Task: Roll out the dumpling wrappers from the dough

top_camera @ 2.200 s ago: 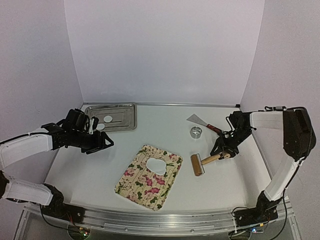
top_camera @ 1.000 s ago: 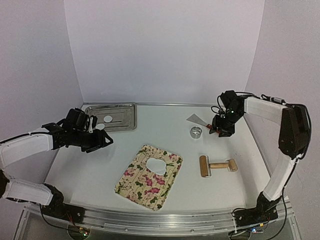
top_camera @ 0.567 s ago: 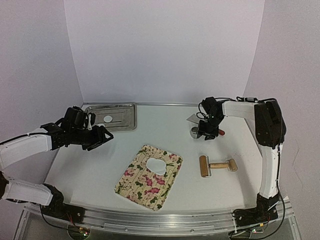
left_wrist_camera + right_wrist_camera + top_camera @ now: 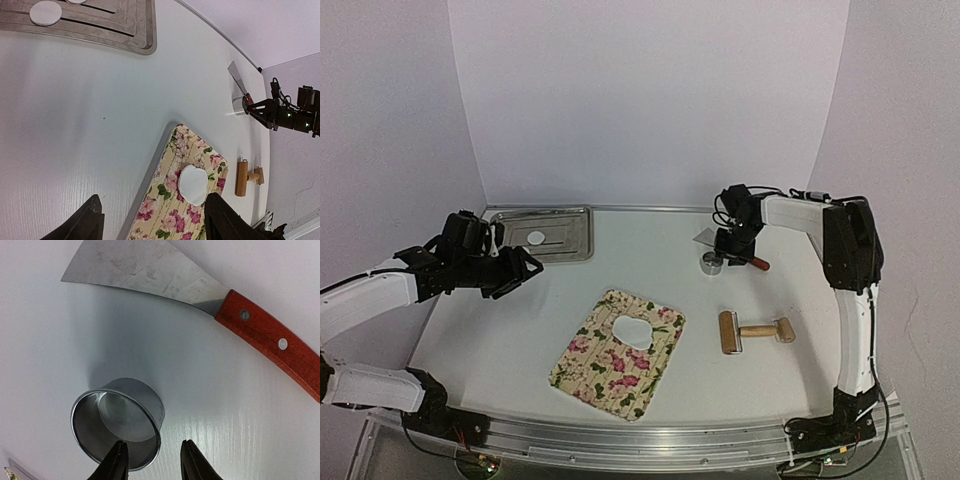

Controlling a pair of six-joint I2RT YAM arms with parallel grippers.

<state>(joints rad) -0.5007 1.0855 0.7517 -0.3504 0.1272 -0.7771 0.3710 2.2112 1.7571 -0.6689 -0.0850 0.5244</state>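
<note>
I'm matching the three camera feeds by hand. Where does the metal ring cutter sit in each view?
Top external: the metal ring cutter stands right of centre, just below the scraper blade.
Left wrist: small, on the right side above mid-height, directly under the scraper blade.
Right wrist: large, at lower left.
Shared landmark: the red-handled scraper, close beside it in every view.

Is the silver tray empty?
Not empty. A white dumpling wrapper lies inside the tray, seen in both the top and left wrist views.
</note>
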